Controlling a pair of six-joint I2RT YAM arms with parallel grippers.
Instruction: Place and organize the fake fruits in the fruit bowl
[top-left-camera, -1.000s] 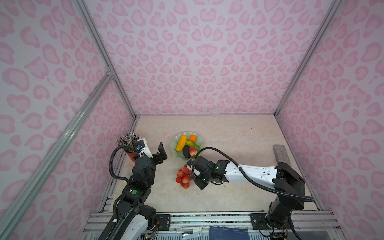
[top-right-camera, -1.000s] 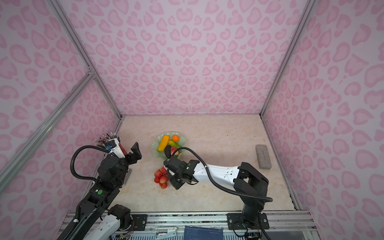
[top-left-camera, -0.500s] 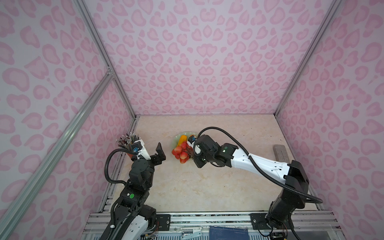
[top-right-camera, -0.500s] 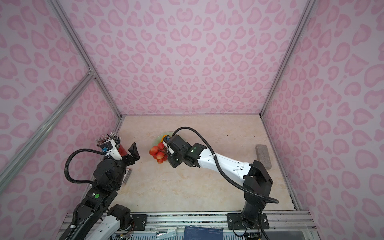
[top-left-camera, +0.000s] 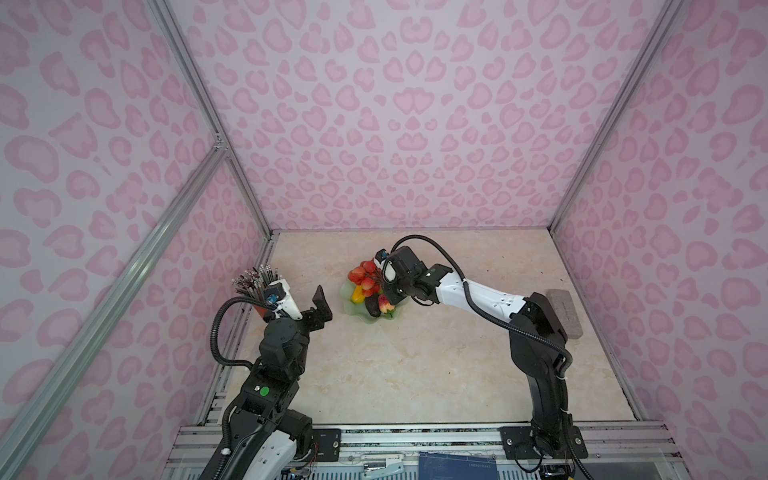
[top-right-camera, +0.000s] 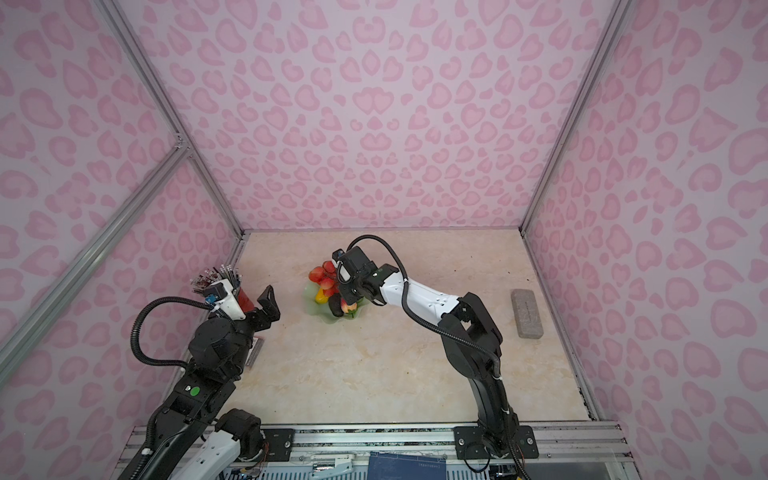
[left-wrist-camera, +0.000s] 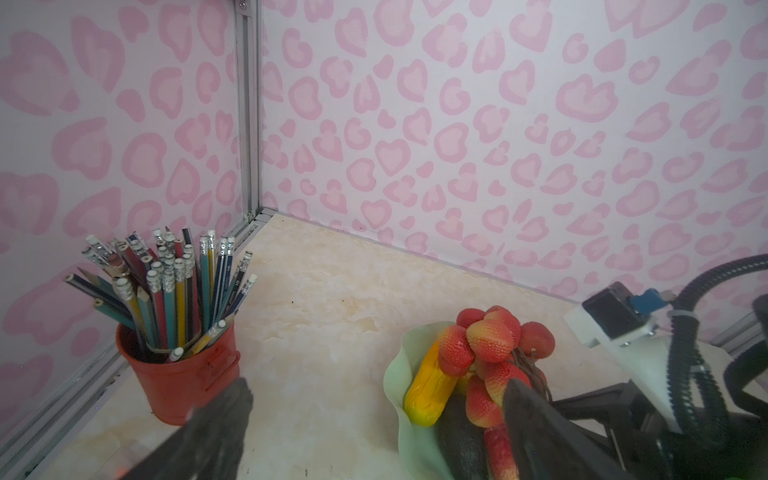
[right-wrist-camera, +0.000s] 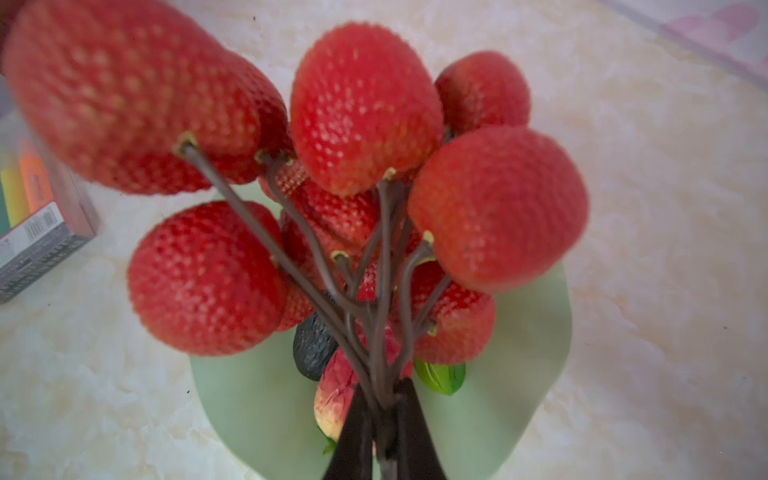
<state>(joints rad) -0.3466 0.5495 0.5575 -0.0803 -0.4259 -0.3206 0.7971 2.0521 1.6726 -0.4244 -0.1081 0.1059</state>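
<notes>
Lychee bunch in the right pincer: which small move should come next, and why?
Probably lower it a little toward the green bowl. The right pincer is shut on the stem of the lychee bunch, held over the avocado already inside; a drop might bounce it out.

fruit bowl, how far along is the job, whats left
Done: the yellow-orange oblong, avocado and red-and-yellow fruit lie in the fruit bowl. In hand: the right hand, shut on the stem, holds the bunch of red balls over the bowl. Left: lower and release the bunch; no other fruit shows outside the bowl. The left hand is open and empty.
</notes>
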